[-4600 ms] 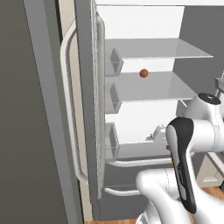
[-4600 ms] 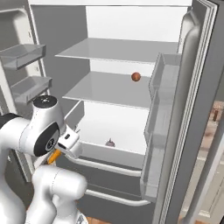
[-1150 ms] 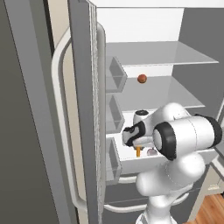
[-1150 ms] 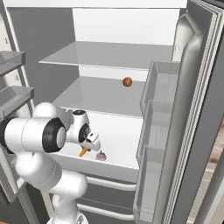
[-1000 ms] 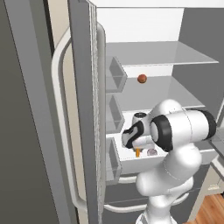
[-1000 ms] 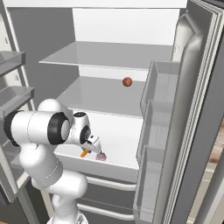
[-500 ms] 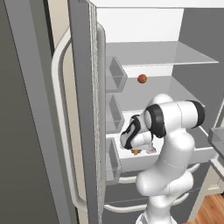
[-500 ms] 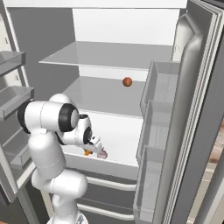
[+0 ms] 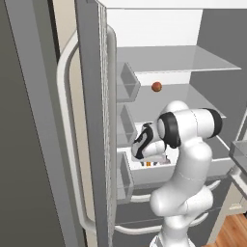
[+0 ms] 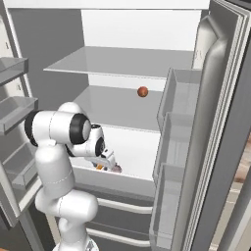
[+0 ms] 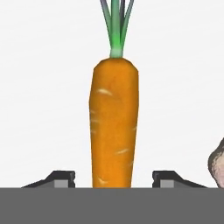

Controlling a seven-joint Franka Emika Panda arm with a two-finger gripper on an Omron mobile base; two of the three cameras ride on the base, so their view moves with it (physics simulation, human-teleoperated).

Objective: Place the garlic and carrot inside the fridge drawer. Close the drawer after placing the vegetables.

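**Two vegetables in the drawer, claw parted around the carrot**

Two doors stand swung wide, and that is why we can reach in at all. At the far left of the left base view the left fridge door (image 9: 91, 120) stands edge-on to us, its shelves turned inward. Just right of it, at centre frame, our arm bends down so that the gripper (image 9: 148, 163) dips into the pulled-out fridge drawer (image 9: 144, 174); the drawer stands out from the fridge body because the vegetables have to go in from above.

In the hand view the carrot (image 11: 114, 124) runs up the middle of the frame, green top toward the upper edge, lying on the pale drawer floor. Our two fingertips (image 11: 61, 178) rise at the bottom on either side of it with white floor showing between each tip and the orange skin, so we judge the claw open and no longer gripping the carrot. At the lower right edge of that frame sits the garlic (image 11: 217, 164), near the carrot but apart from it.

In the right base view the reddish-brown ball (image 10: 142, 91) rests on the middle shelf, upper centre, no part of our job. Further right the right fridge door (image 10: 206, 147) hangs open. We judge that both vegetables are in; lifting clear and pushing the drawer shut remains.
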